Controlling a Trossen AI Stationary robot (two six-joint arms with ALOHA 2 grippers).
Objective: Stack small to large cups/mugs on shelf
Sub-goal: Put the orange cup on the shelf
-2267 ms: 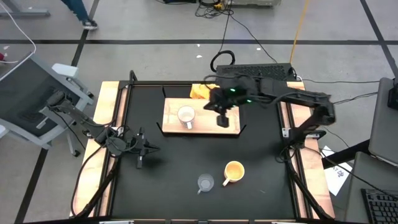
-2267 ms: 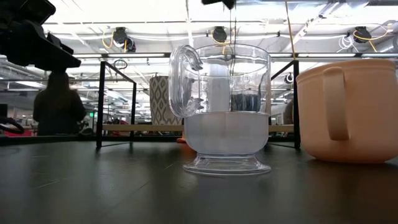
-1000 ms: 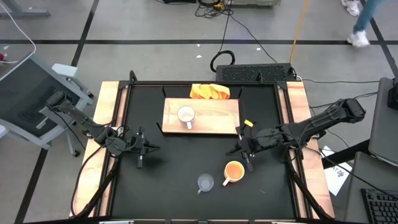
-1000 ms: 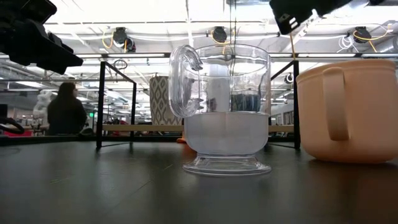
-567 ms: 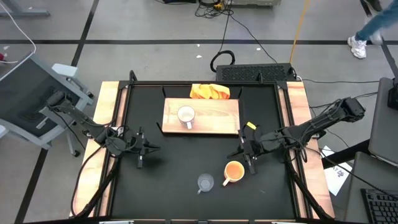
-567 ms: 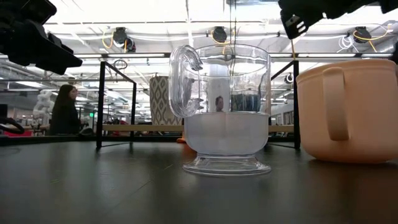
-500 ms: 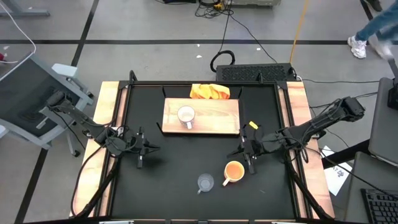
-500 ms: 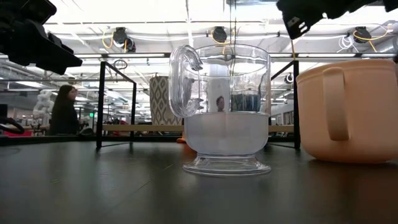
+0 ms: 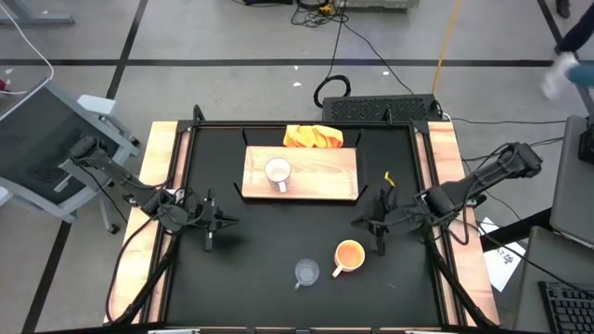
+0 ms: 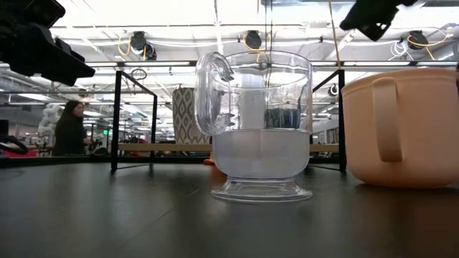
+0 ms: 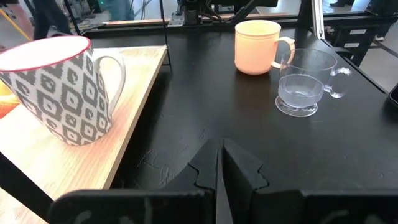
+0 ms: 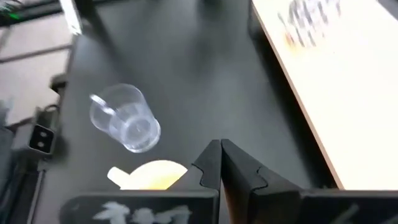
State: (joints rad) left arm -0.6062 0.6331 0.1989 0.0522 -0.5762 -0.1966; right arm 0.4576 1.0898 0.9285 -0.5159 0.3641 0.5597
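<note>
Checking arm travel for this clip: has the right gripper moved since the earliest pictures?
Yes. The right gripper, shut, has left the wooden board and come toward the table's near side, beside the orange mug.

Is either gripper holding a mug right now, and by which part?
Neither. The right gripper is shut and empty above the orange mug; the left gripper is shut and empty too.

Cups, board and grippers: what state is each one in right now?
White mug: upright on the wood board.
Orange mug: upright on the black table, empty.
Glass cup: upright beside it.
Left gripper: shut, empty.
Right gripper: shut, empty, above the orange mug.
</note>
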